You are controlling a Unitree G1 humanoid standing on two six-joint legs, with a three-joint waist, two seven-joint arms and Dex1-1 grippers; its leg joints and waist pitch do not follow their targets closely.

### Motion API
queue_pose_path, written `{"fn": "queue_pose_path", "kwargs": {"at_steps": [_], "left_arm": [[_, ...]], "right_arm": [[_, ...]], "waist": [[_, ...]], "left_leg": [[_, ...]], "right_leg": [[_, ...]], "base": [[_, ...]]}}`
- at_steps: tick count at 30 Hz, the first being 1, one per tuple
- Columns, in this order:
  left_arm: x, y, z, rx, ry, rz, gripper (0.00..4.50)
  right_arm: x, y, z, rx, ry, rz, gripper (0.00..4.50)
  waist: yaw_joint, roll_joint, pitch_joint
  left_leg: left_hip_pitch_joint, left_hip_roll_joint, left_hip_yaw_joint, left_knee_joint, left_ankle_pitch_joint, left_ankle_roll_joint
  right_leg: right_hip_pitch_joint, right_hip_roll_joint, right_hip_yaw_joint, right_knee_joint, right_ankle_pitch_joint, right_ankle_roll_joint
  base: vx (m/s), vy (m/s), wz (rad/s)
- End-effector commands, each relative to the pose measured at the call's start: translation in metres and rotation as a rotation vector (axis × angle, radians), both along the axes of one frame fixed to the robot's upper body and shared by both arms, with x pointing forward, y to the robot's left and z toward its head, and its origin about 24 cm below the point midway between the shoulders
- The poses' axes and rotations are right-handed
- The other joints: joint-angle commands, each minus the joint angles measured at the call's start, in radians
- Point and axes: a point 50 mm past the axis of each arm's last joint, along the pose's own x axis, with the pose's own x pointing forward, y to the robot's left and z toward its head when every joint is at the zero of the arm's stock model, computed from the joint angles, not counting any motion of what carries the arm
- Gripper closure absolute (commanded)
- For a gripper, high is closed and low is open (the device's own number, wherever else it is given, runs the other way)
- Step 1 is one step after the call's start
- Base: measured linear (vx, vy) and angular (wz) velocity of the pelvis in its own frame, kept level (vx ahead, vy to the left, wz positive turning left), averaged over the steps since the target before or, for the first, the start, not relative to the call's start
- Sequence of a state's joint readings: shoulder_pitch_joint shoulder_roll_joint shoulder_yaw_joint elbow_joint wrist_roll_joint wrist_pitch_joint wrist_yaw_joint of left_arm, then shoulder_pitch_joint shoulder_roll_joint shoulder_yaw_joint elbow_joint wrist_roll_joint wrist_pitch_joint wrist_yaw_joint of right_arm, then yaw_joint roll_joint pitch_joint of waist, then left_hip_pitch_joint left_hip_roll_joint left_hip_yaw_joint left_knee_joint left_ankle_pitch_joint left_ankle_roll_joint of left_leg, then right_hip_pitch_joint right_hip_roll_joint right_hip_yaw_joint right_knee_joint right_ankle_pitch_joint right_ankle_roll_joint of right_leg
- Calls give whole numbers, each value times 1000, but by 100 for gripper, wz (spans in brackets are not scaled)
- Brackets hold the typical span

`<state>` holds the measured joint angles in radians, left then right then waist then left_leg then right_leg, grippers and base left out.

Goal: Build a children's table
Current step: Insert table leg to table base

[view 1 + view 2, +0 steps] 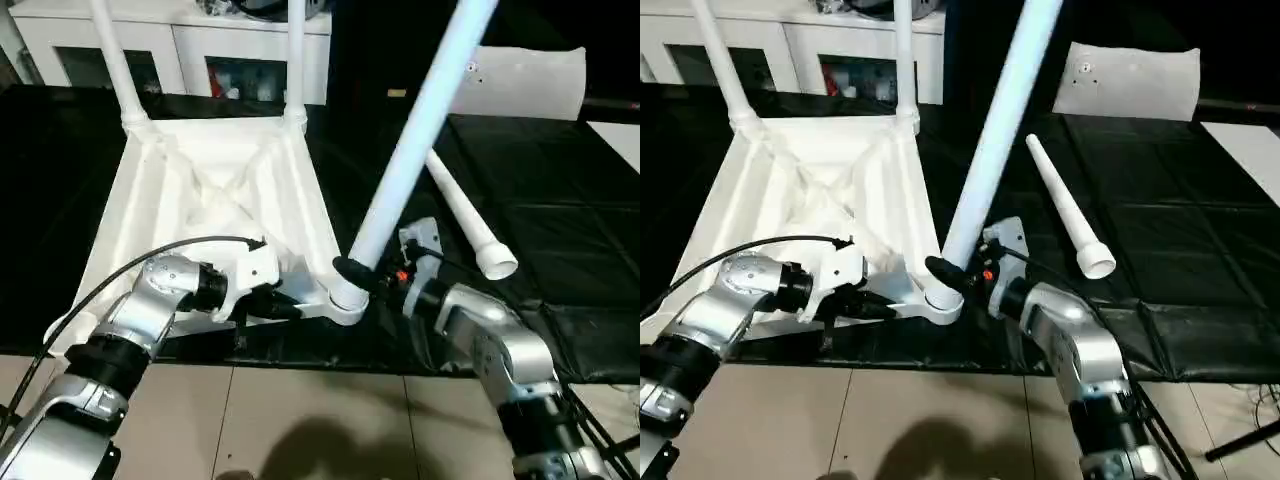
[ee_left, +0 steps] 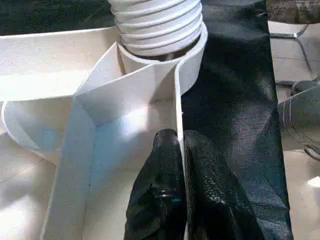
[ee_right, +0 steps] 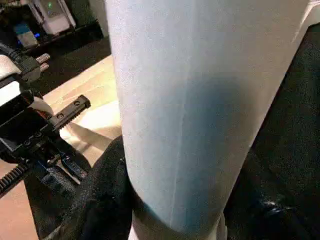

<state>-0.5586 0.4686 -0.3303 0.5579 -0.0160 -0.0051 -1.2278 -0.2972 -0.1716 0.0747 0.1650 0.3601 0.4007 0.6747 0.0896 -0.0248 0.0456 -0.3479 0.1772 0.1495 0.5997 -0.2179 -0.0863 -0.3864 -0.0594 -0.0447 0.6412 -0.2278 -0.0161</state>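
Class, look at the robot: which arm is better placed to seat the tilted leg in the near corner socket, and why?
Right. The right gripper already clasps the tilted leg just above the corner socket; the left gripper is pinching the tabletop's rim, steadying it.

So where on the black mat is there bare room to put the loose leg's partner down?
Bare mat lies right of the loose leg, out to the white sheet. Another strip runs between the tabletop and that leg. It is crowded at the near corner, where the left hand, right hand and tilted leg meet.

No text, label, brand, number or sign can be read anywhere. The curved panel (image 1: 1127,82) at the mat's back edge bears a small mark, too small to read.
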Motion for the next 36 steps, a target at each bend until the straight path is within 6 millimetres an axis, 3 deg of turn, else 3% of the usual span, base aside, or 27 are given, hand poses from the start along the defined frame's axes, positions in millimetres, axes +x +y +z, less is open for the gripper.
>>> {"fn": "queue_pose_path", "kwargs": {"at_steps": [1, 7, 14, 16, 18, 19, 20, 21, 22, 25, 30, 33, 36], "left_arm": [[3, -7, 8, -20, -45, -3, 450], [4, -6, 9, -30, -55, 20, 450], [2, -5, 7, -12, -53, 12, 450], [1, -4, 5, 15, -52, 0, 450], [1, -3, 5, 24, -49, -5, 450], [0, -3, 4, 32, -45, -11, 450], [0, -3, 4, 32, -45, -11, 450], [0, -3, 4, 36, -44, -16, 450], [0, -3, 4, 40, -44, -19, 450], [1, -2, 6, 51, -46, -30, 450], [2, -7, 14, 53, -51, -95, 450], [2, -9, 14, 80, -53, -148, 450], [2, -10, 14, 93, -51, -154, 450]], "right_arm": [[-13, -12, -29, -29, 113, -80, 259], [-24, -16, -38, 8, 112, -123, 259], [-29, -14, -39, -152, 23, -42, 259], [-30, -10, -37, -236, -16, 38, 259], [-30, -8, -37, -263, -28, 78, 259], [-30, -5, -37, -272, -31, 120, 259], [-30, -5, -37, -272, -31, 120, 259], [-29, -3, -37, -277, -31, 144, 259], [-29, -2, -36, -282, -33, 165, 259], [-28, 0, -36, -292, -33, 214, 259], [-30, 6, -36, -287, -32, 357, 259], [-35, 9, -38, -303, -30, 477, 259], [-38, 11, -39, -312, -28, 533, 259]], "waist": [[-6, 13, -50], [-6, 15, -46], [-6, 19, -47], [-8, 11, -46], [-9, 15, -46], [-8, 14, -46], [-10, 7, -47], [-9, 10, -48], [-10, 5, -47], [-12, 4, -46], [-16, 0, -29], [-17, -1, -24], [-15, -2, -27]], "left_leg": [[1, 52, -3, -82, -106, -4], [2, 54, -5, -89, -165, -11], [1, 52, -4, -87, -137, -6], [-1, 52, -4, -88, -138, -3], [1, 52, -4, -87, -138, -1], [1, 52, -4, -87, -140, 1], [1, 53, -3, -87, -136, 5], [0, 53, -4, -86, -123, 9], [-1, 53, -3, -85, -114, 15], [-2, 53, -3, -85, -116, 21], [-2, 53, -2, -89, -143, 30], [0, 54, -2, -90, -121, 42], [2, 54, 0, -88, -83, 61]], "right_leg": [[46, -84, 55, -80, -39, -208], [45, -87, 56, -90, -119, -201], [46, -83, 54, -88, -70, -197], [49, -82, 54, -89, -83, -192], [46, -83, 54, -89, -86, -190], [48, -84, 55, -90, -85, -192], [49, -83, 54, -89, -81, -193], [50, -84, 55, -86, -64, -197], [49, -84, 54, -84, -55, -200], [49, -84, 53, -86, -63, -202], [41, -83, 56, -93, -113, -196], [40, -81, 55, -90, -57, -205], [44, -82, 54, -84, 13, -221]], "base": [[0, 0, 0], [0, 0, 0], [0, 0, 0], [0, 0, 0], [0, 0, 0], [0, 0, 0], [0, 0, 0], [0, 0, 0], [0, 0, 0], [0, 0, 0], [0, 0, 0], [0, 0, 0], [0, 0, 0]]}}
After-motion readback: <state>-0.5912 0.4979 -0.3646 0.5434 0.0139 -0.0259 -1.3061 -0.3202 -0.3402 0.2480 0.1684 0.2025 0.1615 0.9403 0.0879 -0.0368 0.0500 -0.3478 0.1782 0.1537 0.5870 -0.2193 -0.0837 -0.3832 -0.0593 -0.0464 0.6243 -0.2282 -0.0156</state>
